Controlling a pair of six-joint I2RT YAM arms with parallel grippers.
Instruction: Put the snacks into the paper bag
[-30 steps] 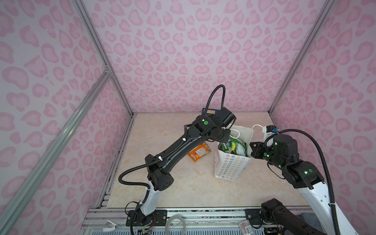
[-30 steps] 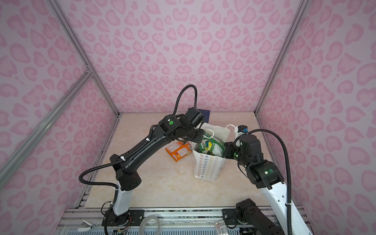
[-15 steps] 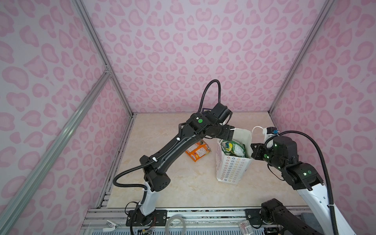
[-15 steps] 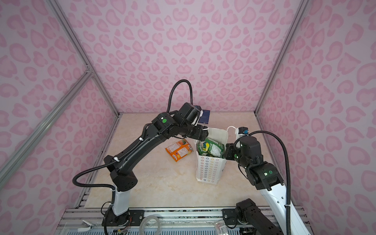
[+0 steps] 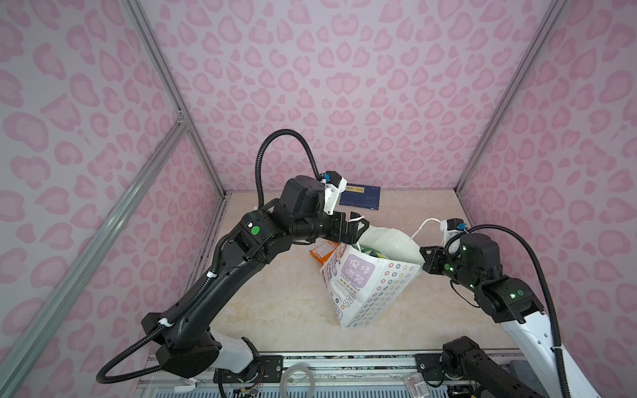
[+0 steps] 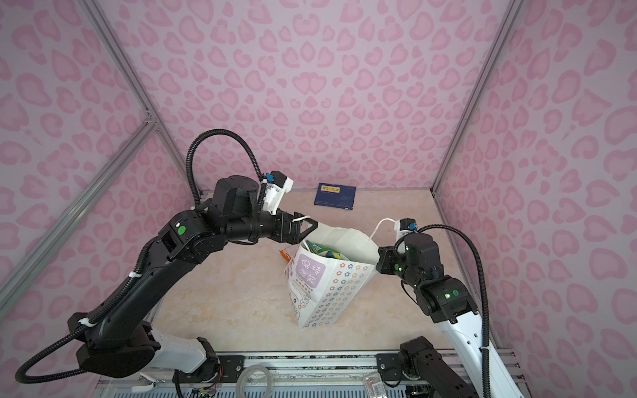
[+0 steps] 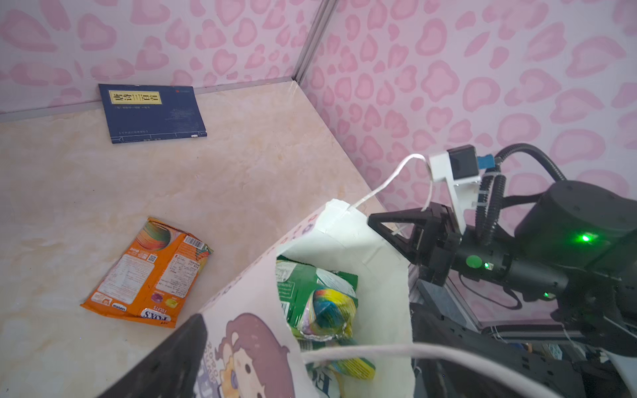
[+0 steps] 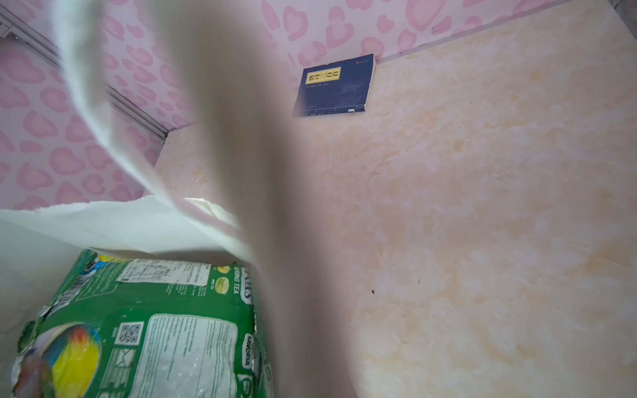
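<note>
- The bag (image 5: 374,293) stands mid-table (image 5: 275,303) with its mouth open. Its far side is hidden in both top views.
- A green pouch (image 7: 301,284) lies on top inside it. The snacks beneath are covered by the pouch and the bag's walls, so their number cannot be told.
- The right gripper (image 7: 374,218) is clamped on the bag's right rim, just under the far handle (image 7: 389,179). A blurred band (image 8: 241,165) crosses its wrist view; I cannot tell whether it is finger or paper.
- The left gripper (image 6: 303,228) hovers over the bag's left rim with its jaws spread, gripping nothing. The near handle (image 7: 396,351) runs loose between them. Both fingers show in its wrist view, cut off at the edge.
- The orange pouch (image 7: 151,272) lies flat on the table beside the bag, below the left gripper and apart from it. The bag half hides it in both top views.
- A book (image 6: 335,195) lies by the far wall (image 6: 310,103).
</note>
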